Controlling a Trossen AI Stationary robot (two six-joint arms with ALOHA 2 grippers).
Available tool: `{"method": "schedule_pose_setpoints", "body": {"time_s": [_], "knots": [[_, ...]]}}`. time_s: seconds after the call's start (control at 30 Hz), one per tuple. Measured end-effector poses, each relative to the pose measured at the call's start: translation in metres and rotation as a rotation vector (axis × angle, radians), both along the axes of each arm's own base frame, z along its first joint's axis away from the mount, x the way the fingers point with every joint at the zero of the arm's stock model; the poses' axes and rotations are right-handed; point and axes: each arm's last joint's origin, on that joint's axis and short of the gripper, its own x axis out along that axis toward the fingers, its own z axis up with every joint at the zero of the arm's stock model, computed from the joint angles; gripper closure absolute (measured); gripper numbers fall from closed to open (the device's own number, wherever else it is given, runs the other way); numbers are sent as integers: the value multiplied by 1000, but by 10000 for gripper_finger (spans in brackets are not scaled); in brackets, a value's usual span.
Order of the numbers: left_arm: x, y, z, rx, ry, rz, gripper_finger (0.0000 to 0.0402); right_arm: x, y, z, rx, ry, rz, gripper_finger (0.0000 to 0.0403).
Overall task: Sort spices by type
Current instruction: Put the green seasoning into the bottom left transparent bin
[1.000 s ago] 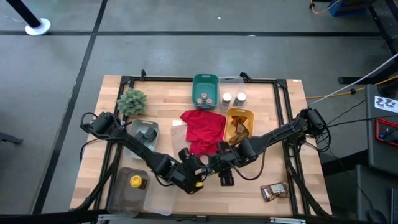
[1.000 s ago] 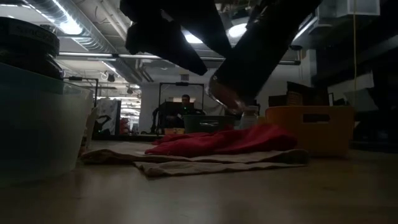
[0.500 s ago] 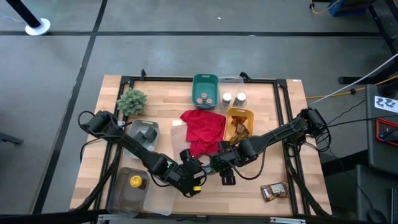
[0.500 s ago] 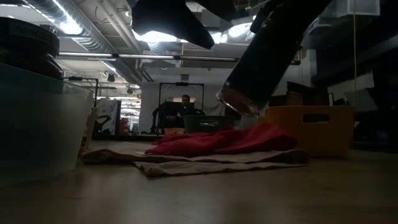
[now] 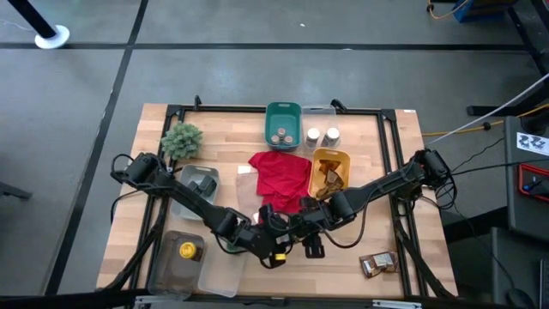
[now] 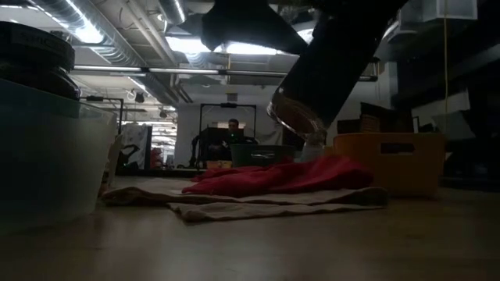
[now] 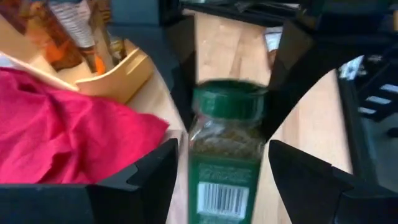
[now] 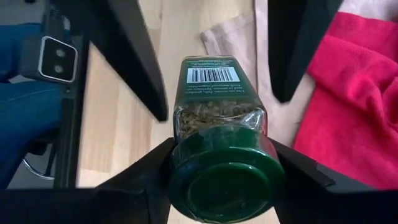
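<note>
Right wrist view shows the right claw point(image 8: 225, 163) pinching a green-lidded jar point(image 8: 221, 124) at its lid end, the jar tilted base-down in the air. The left claw point(image 7: 219, 163) faces it with fingers spread on either side of the jar's base, not yet pressing. It looks like a hand-over between arms, probably so the left arm can carry the jar to bins on its own side. Just beyond the claws lies the red cloth point(image 5: 280, 178), with the yellow bin point(image 5: 331, 160) of packets beside it. Under the claws the surface point(image 5: 343, 266) lies bare, so little blocks the exchange.
</note>
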Motion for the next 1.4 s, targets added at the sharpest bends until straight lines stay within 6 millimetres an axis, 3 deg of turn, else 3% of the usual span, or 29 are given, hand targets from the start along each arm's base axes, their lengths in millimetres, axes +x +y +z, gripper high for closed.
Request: {"method": "schedule_pose_setpoints", "body": {"time_s": [1.0,1.2,1.4], "knots": [[0,2,-6,-63,84,-77,167,9,5,6,68,-114,55,194],[0,2,-6,-70,84,-73,218,10,6,7,73,-126,55,179],[-1,1,-6,-67,84,-74,219,11,6,8,79,-139,55,154]]}}
